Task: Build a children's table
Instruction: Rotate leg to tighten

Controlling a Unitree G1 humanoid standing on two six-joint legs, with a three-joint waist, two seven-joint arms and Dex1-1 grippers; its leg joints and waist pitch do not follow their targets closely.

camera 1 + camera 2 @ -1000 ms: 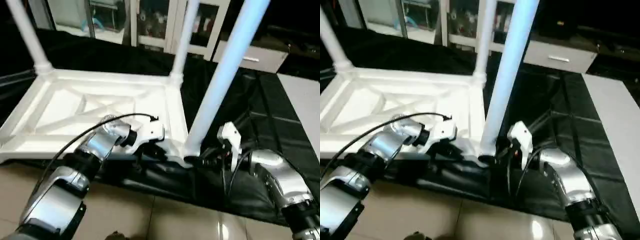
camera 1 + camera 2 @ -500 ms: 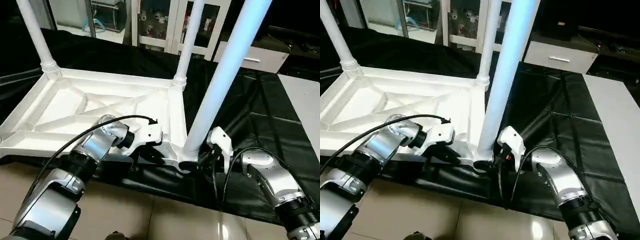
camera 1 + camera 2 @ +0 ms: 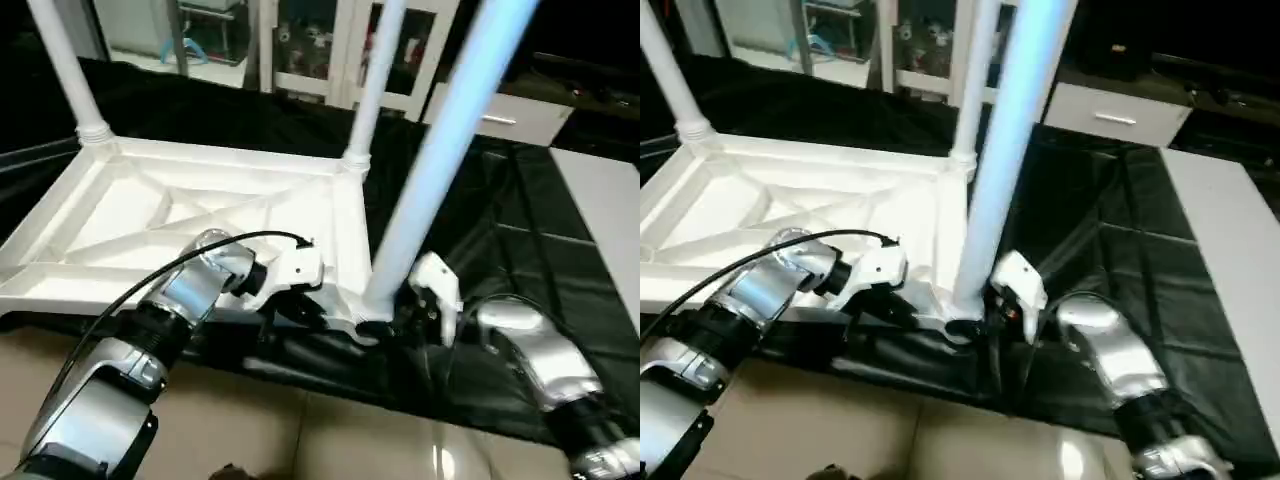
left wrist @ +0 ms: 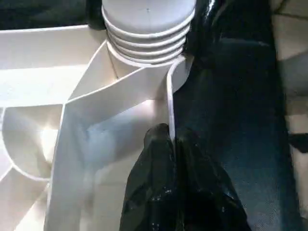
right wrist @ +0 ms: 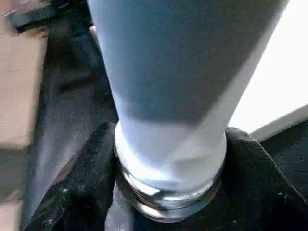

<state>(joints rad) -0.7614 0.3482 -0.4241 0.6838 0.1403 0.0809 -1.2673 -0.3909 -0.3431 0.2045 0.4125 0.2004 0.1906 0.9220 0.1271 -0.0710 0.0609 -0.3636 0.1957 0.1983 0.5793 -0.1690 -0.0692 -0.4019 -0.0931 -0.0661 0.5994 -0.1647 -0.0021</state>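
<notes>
The tabletop (image 3: 200,225) lay upside down on the black-covered work surface (image 3: 520,250), ribs up, in the left half of the head view, reaching just past its centre. Two legs stood in its far sockets, one at ten o'clock (image 3: 62,70) and one at twelve o'clock (image 3: 375,75). A third leg (image 3: 440,150) rose from the near corner socket (image 3: 365,320) at about five o'clock of the tabletop, leaning slightly toward one o'clock.

The left gripper (image 4: 172,144) had its fingers pressed together on the thin rim wall just beside that socket, pinning the tabletop. The right gripper (image 5: 168,163) had its black fingers (image 5: 72,192) on either side of the leg's foot, at the threaded collar; whether they had fully clamped could not be told.

The step appeared to be seating this leg. To do it well, the right gripper should grip low near the collar, bring the leg upright so its threads meet squarely, then turn and press straight down. The left hold should stay firm, since the tabletop would likely slide or twist on the slick cover.
</notes>
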